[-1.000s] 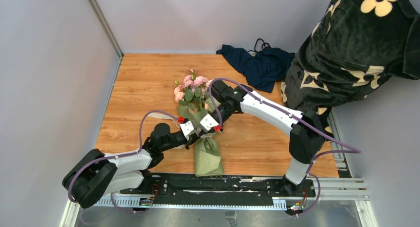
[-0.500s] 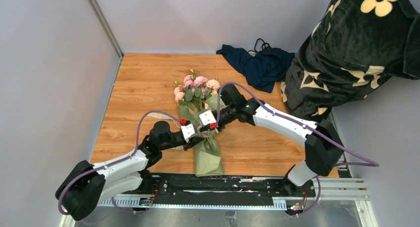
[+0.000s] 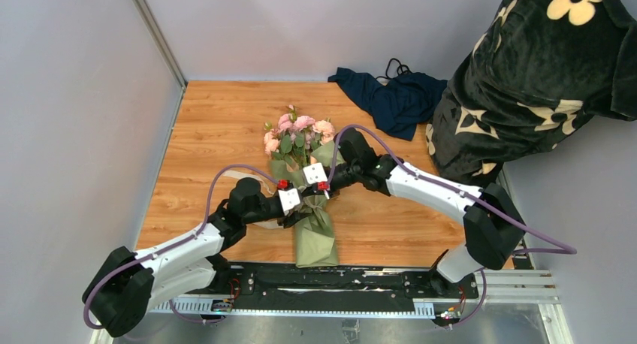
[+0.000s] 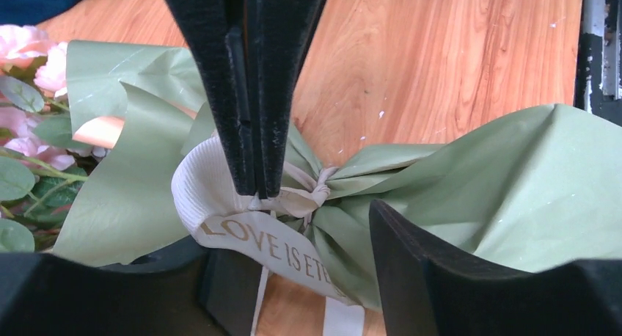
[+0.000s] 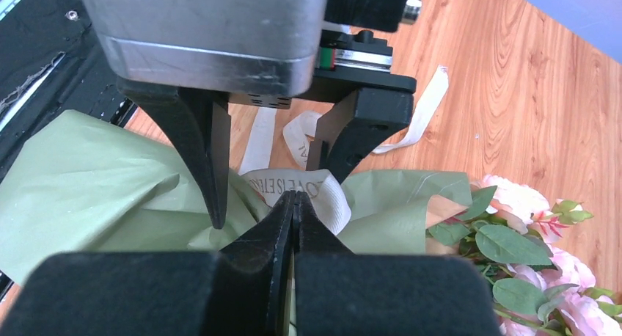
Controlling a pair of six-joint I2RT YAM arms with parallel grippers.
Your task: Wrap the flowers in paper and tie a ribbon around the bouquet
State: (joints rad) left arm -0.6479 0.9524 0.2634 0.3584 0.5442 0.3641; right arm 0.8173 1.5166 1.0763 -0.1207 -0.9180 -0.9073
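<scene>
The bouquet lies mid-table, with the pink flowers at its far end and the sage-green paper gathered at a narrow waist. A cream ribbon printed with gold letters is knotted round that waist. My right gripper comes in from the right and is shut on a loop of the ribbon just beside the knot. My left gripper reaches in from the left with its jaws apart on either side of the waist. The ribbon passes between its fingers without being pinched.
A loose ribbon tail trails on the wooden table left of the bouquet. A dark navy cloth lies at the back, and black fabric with cream flower prints fills the right side. The arms' base rail runs along the near edge.
My left gripper has opened and let go of the ribbon, staying at the bouquet's waist. The right gripper stays shut on its loop, its elbow swung out to the right.
</scene>
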